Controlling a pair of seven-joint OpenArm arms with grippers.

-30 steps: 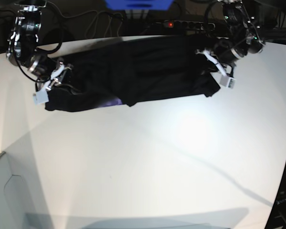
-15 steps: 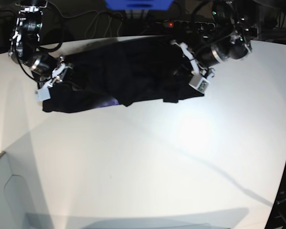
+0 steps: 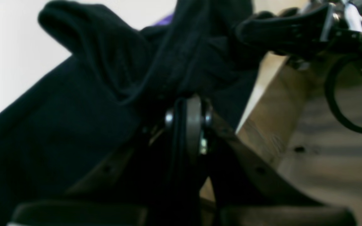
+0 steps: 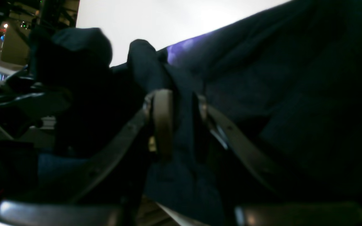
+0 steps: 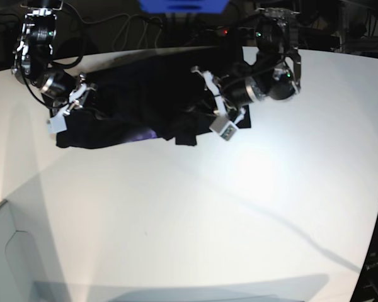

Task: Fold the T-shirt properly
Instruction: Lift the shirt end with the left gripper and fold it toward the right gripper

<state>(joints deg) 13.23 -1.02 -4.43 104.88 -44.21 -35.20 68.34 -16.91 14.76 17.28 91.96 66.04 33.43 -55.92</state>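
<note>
The black T-shirt [image 5: 145, 100] lies bunched across the far side of the white table [image 5: 189, 214]. My left gripper [image 5: 205, 110], on the base view's right, is shut on a fold of the shirt's right end and holds it over the shirt's middle. In the left wrist view the fabric [image 3: 105, 81] is pinched between the fingers [image 3: 193, 125]. My right gripper [image 5: 75, 100], on the base view's left, is part open around the shirt's left end. In the right wrist view the cloth [image 4: 181, 125] runs between the pads [image 4: 163, 119]. The orange neck label is hidden.
A power strip [image 5: 239, 31] with cables and a blue object [image 5: 183, 5] sit behind the table's far edge. A grey panel [image 5: 12, 258] stands at the front left corner.
My left gripper has carried the shirt's right end leftward across the garment, from the far right to near its middle. The right gripper has stayed in place on the left end.
</note>
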